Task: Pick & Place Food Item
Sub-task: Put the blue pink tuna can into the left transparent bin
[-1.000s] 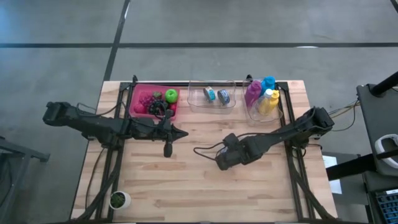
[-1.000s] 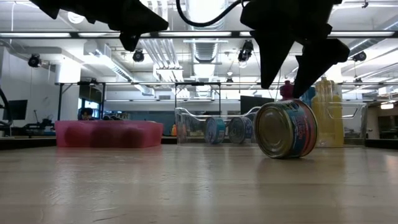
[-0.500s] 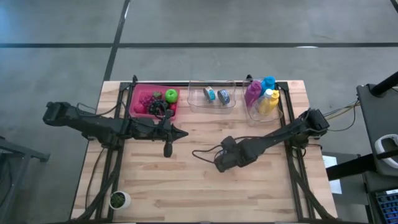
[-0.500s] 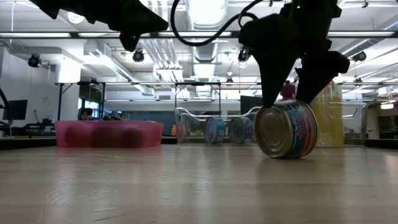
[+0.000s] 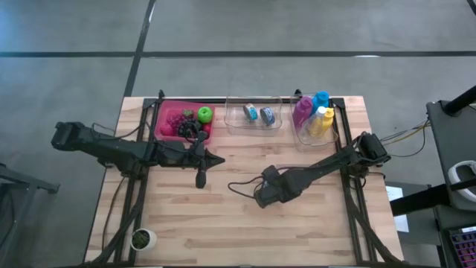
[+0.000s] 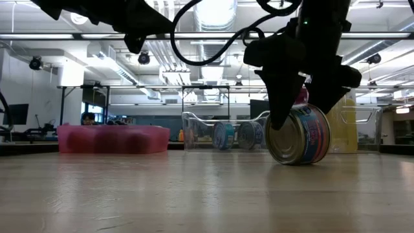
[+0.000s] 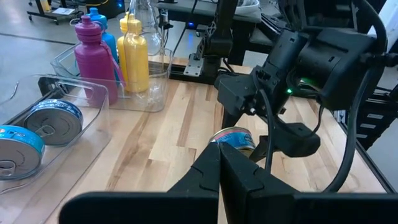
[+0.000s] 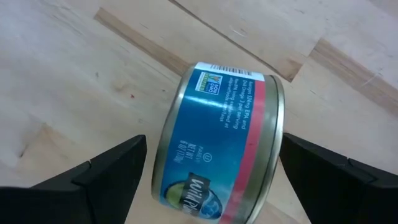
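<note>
Pale butcher-block wooden counter (image 5: pixel 223 223) on a grey concrete floor, under a room of ceiling strip lights, ducts and distant desks. Along the far edge: a pink rectangular plastic bin (image 5: pixel 183 121) holding a green apple and dark grapes, a clear plastic tray (image 5: pixel 253 114) with two small blue-labelled tins, and a second clear bin (image 5: pixel 316 119) with magenta, blue and yellow squeeze bottles. Near the front left corner, a small white cup with green contents (image 5: pixel 141 239).

Lying on its side near the middle of the counter, a round metal can with a blue and red label (image 8: pixel 221 149), rim toward the low camera. Straddling it from above, the right end effector (image 6: pixel 304 97): released, fingers spread wide on either side of the can (image 6: pixel 299 134), not visibly pressing it. Poised above the counter just in front of the pink bin, the left end effector (image 5: pixel 200 179): clenched shut on nothing.

Compared with a second ago: right end effector lower, dropped from above the can to fingers flanking its sides, and shifted slightly toward the front left in the high view. Can unmoved. Left arm unchanged.
</note>
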Available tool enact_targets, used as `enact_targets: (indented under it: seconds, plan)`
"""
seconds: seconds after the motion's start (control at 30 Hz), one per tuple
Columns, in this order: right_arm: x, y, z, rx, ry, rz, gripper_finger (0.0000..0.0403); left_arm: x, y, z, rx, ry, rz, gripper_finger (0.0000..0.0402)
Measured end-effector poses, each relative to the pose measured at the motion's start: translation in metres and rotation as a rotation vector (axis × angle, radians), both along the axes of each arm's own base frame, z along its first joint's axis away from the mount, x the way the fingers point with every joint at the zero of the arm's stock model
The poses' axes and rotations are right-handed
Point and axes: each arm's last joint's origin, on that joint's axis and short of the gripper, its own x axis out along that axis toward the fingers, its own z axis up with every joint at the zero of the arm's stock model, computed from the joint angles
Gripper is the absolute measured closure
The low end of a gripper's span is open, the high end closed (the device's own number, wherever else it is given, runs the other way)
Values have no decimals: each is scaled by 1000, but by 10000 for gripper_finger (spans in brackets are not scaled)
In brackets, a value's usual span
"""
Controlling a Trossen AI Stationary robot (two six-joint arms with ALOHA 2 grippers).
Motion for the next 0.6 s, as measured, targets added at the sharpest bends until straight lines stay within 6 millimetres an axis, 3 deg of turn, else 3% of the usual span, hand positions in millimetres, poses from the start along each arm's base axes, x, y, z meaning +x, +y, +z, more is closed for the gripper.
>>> enact_targets:
  seconds: [0.4, 0.6]
  plan:
    - [0, 0, 0, 0, 0, 0, 42, -4, 0, 2, 57, 18, -38, 398]
    - [0, 0, 0, 0, -1, 0, 42, -20, 1, 2, 54, -5, -91, 398]
